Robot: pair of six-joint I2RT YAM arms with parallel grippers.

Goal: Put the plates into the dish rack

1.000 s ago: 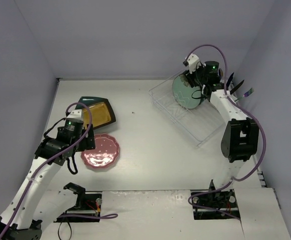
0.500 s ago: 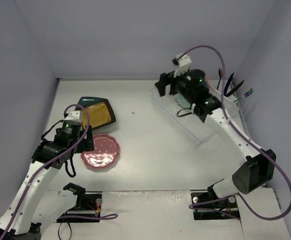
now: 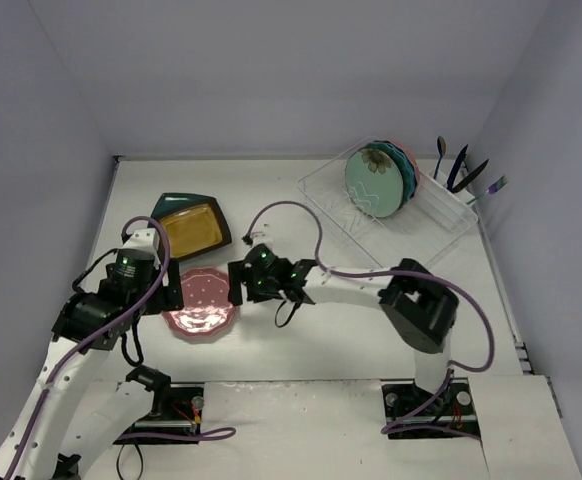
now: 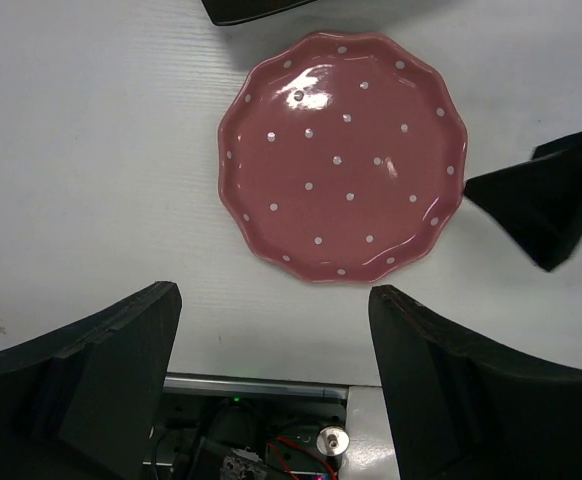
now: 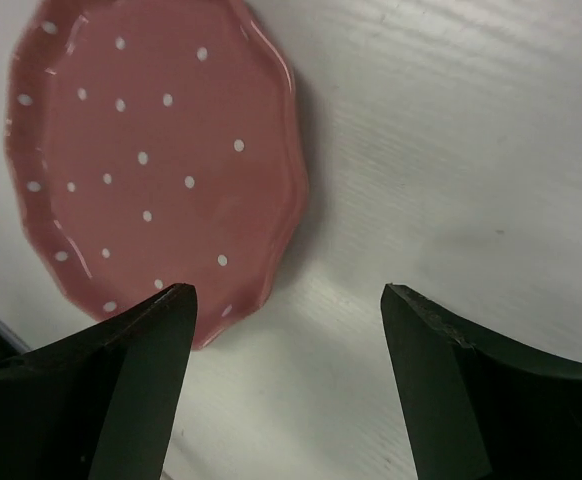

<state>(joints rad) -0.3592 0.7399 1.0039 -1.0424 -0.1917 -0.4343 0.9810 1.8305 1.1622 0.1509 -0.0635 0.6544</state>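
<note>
Lying flat on the table (image 3: 311, 330), the pink plate (image 4: 343, 155) is scalloped, glossy, white-dotted; left gripper (image 4: 271, 310) and right gripper (image 5: 286, 300) hover above it, spread, empty; mint plate (image 3: 371, 185) stands in the rack (image 3: 323, 200).

The dish rack (image 3: 401, 235) sits at the far right of the table (image 3: 311, 345). Round plates stand on edge in its far part, the flowered plate (image 3: 374, 182) foremost (how many stand behind it cannot be told). Utensils (image 3: 463, 168) stand upright at the rack's far right end. At the far left, one squarish plate (image 3: 193, 228) lies on another (image 3: 170, 204). Nearer than these, the scalloped plate (image 3: 203, 308) lies flat on the table. The left gripper (image 3: 163, 292) is over its left edge, and the right gripper (image 3: 239, 284) is just beside its right edge.
</note>
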